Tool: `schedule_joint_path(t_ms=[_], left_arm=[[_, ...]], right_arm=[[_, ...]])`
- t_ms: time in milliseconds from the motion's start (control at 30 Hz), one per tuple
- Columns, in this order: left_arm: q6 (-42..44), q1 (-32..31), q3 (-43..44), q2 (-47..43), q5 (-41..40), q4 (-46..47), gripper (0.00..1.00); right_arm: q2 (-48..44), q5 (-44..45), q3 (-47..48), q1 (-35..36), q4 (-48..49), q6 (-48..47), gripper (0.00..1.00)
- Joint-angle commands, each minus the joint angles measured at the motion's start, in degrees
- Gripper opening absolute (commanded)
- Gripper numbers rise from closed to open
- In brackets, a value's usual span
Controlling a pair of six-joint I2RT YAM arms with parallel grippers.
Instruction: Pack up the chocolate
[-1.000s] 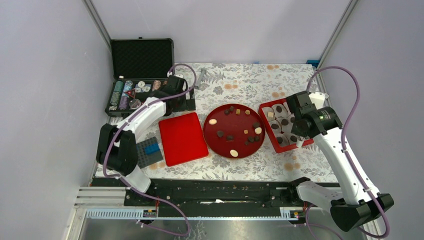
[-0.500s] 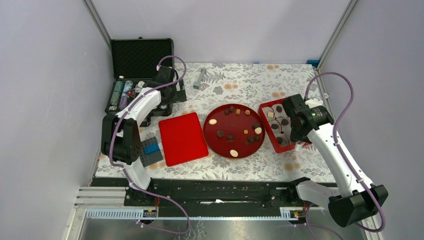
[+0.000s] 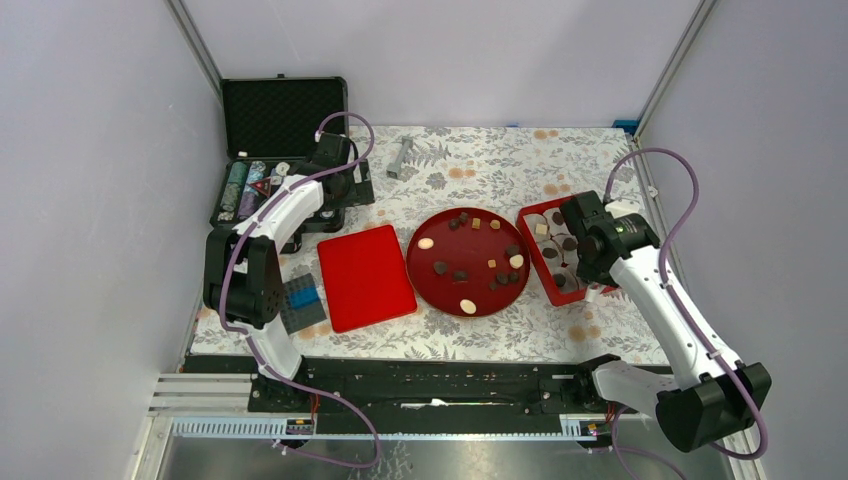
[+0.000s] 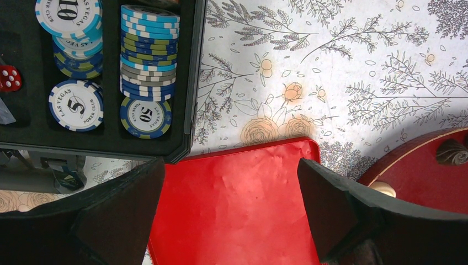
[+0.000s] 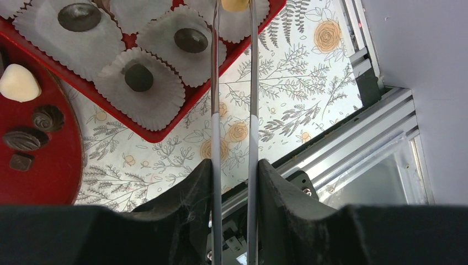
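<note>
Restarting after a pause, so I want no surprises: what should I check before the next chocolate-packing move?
1. Left gripper empty: ok, open above the flat red rectangular tray.
2. Right gripper hold: cannot tell; a tan chocolate piece shows between its thin metal fingers.
3. Round dark red plate emptied: not ok, chocolates remain.
4. Red box with white paper cups under right gripper: ok.

A: The cups (image 5: pixel 163 99) in the red box (image 5: pixel 160 131) look like white pleated paper, matt.
B: Yes. The chocolate (image 5: pixel 190 40) has a soft shine, and the round plate (image 5: pixel 49 182) is smooth and glossy.
A: And the flat red lid (image 4: pixel 232 204)?
B: Smooth, a little duller. The poker chips (image 4: pixel 146 61) seem hard plastic; the rail (image 5: pixel 342 143) is bare metal.
</note>
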Motion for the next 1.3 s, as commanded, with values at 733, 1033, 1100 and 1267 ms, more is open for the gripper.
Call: schedule_joint_path(t_ms=[733, 1033, 1100, 1267], left_arm=[[0.5, 0.1, 1.2, -2.0, -0.2, 0.9, 0.99], [-1.1, 0.1, -1.8, -5.0, 2.4, 1.0, 0.99], [-1.9, 0.1, -3.0, -6.0, 3.3, 1.0, 0.99], [-2.4, 0.1, -6.1, -9.3, 3.9, 1.0, 0.99]], right_arm=[[1.0, -4.4, 6.9, -0.4, 8.4, -6.4, 0.05], [12.6, -12.6, 14.3, 1.6, 29.6, -11.6, 0.03], [17.4, -12.1, 15.5, 2.3, 35.0, -12.3, 0.03], [27.5, -13.8, 20.1, 2.8, 46.5, -14.2, 0.05]])
